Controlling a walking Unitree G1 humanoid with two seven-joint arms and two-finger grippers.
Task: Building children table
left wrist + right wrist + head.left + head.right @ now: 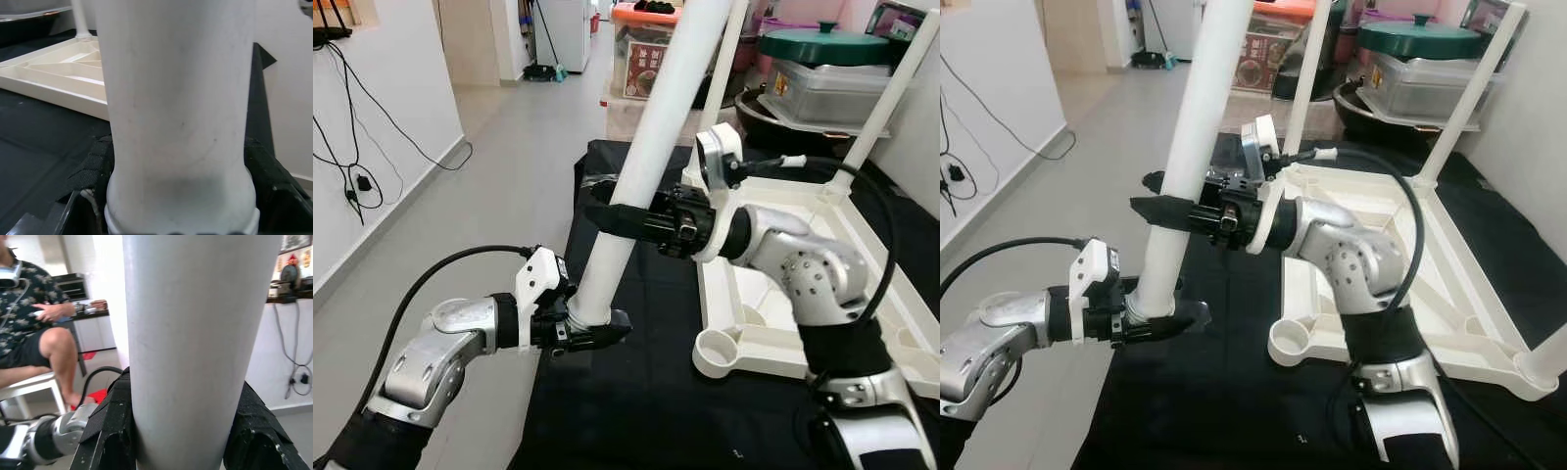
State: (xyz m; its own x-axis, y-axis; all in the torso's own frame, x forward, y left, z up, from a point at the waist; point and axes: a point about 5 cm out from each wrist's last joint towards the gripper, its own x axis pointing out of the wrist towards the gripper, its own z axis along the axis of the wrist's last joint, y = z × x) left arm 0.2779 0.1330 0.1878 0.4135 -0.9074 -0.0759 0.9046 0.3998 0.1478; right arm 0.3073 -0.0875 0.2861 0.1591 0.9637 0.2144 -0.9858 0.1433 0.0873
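We hold the loose table leg with both arms, tilted, its top leaning away toward the stacked boxes. The left gripper is clamped round the leg's lower collar end, just above the black cloth; the right gripper is clenched on the shaft higher up — two grips, one low and one mid, likely so we can steer the angle as well as the position.

The tabletop lies upside down on the cloth, to the right of the leg. Two legs already stand in its far sockets; the near corner socket is open. We judge this to be the target — the leg's foot sits beside it, not yet over it.

A seated person appears in the right wrist view.
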